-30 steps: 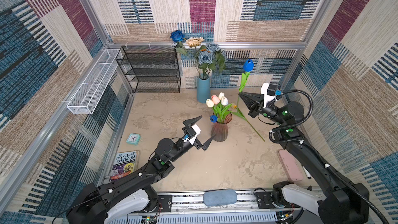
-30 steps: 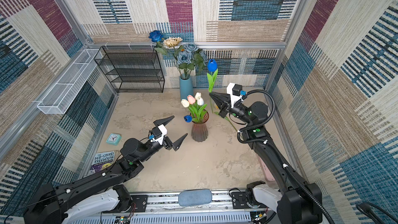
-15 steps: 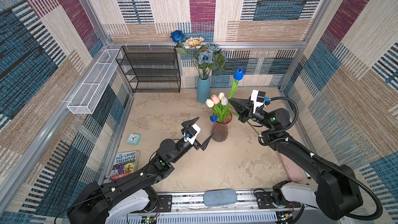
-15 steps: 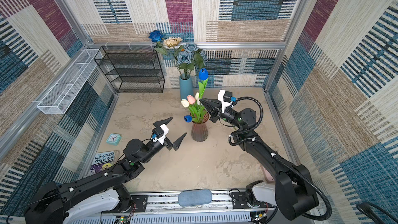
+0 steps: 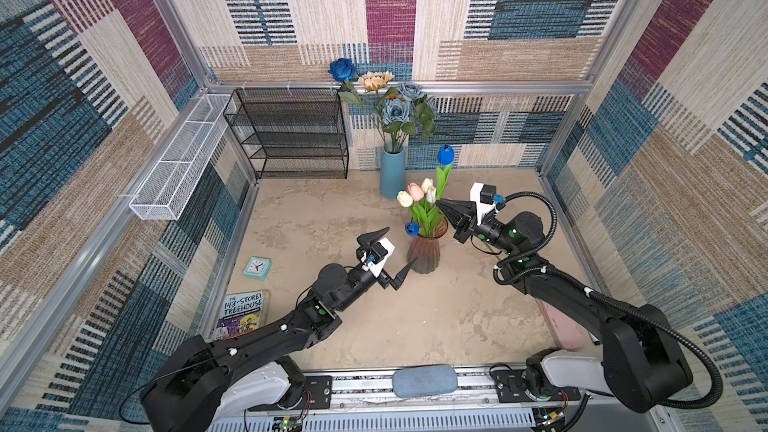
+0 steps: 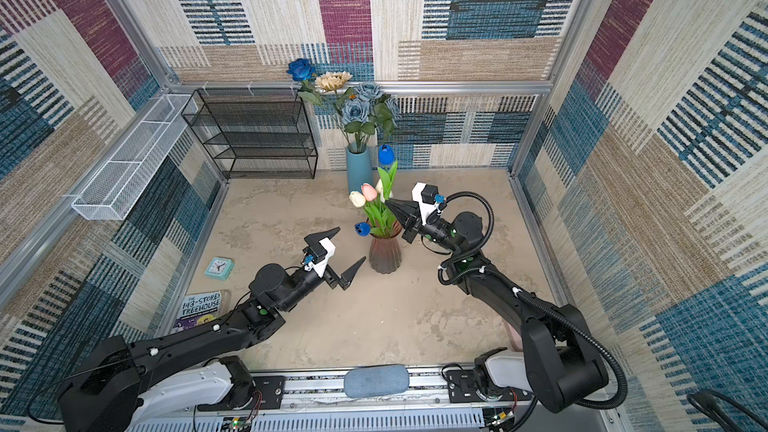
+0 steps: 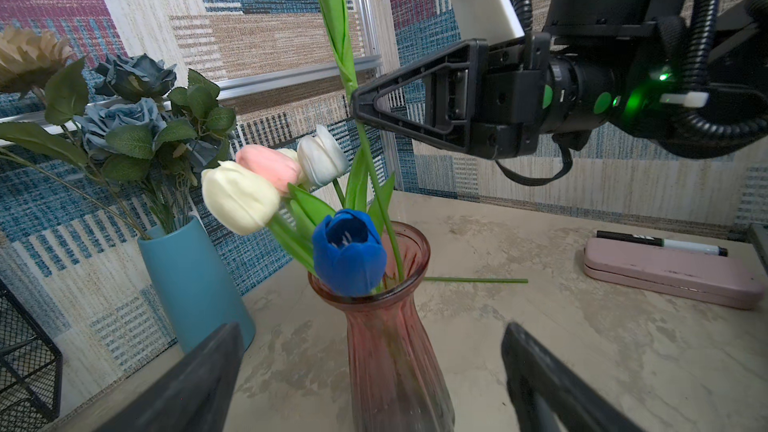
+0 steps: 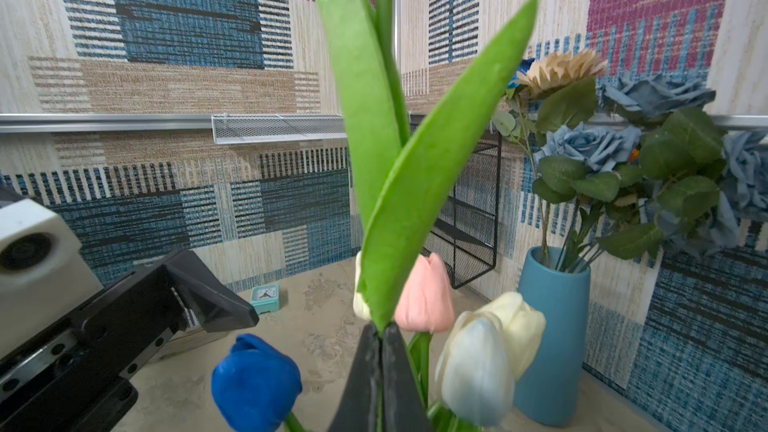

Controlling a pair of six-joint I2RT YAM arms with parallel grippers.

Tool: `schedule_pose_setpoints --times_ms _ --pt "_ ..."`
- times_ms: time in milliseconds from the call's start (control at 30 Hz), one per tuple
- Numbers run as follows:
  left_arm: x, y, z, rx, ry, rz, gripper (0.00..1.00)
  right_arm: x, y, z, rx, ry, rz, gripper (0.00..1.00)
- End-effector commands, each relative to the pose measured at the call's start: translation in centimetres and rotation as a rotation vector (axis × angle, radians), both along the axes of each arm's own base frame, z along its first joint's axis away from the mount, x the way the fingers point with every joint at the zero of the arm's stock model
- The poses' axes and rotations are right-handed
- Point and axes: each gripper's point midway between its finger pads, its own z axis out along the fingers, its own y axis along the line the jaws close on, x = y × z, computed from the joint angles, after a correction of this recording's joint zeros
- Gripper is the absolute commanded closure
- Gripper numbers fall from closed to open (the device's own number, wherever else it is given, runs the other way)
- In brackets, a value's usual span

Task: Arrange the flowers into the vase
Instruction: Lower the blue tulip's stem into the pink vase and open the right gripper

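Observation:
A ribbed pink glass vase (image 5: 424, 257) (image 6: 385, 259) (image 7: 395, 351) stands mid-table and holds cream, pink and white tulips (image 5: 415, 193) and a short blue tulip (image 7: 349, 251). My right gripper (image 5: 441, 201) (image 6: 389, 203) (image 8: 380, 332) is shut on the green stem of a tall blue tulip (image 5: 445, 154) (image 6: 386, 154), upright over the vase. In the left wrist view its stem (image 7: 380, 201) runs down into the vase mouth. My left gripper (image 5: 402, 244) (image 6: 352, 243) is open just left of the vase, which stands just beyond its fingertips.
A blue vase (image 5: 392, 174) of roses and a sunflower stands at the back wall beside a black wire rack (image 5: 291, 135). A loose green stem (image 7: 473, 280) lies behind the pink vase. A clock (image 5: 257, 268), a book (image 5: 243, 311), and a pink case (image 7: 665, 270) with a marker lie nearby.
My right gripper has carried the tall blue tulip left and down, from beside the vase to over its mouth. The left arm has hardly moved and stays open.

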Motion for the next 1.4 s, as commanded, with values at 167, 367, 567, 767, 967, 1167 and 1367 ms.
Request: schedule_pose_setpoints --times_ms 167,367,567,767,967,1167,1367 --pt "0.3 -0.4 1.1 -0.043 -0.034 -0.007 0.0 1.0 -0.8 -2.4 -0.039 0.025 -0.083 0.78" --pt "0.3 -0.6 1.3 -0.043 -0.039 -0.01 0.0 1.7 -1.6 -1.9 -0.043 0.036 -0.157 0.56" --pt "0.4 -0.2 1.4 -0.057 -0.05 0.007 0.0 2.0 -2.5 -2.1 -0.057 0.044 -0.216 0.35" --pt "0.4 -0.6 1.2 -0.042 -0.045 -0.011 0.0 2.9 -3.4 -2.5 -0.079 0.085 -0.294 0.1" --pt "0.4 -0.7 1.3 -0.038 -0.05 -0.013 0.0 3.9 -3.7 -3.0 -0.107 0.119 -0.328 0.0" --pt "0.3 -0.5 1.5 -0.034 -0.057 -0.008 0.0 2.2 -2.7 -1.2 -0.152 0.058 -0.244 0.0" --pt "0.0 -0.3 2.1 -0.035 -0.085 -0.012 0.0 -0.9 -2.7 3.6 -0.106 -0.034 -0.178 0.0"
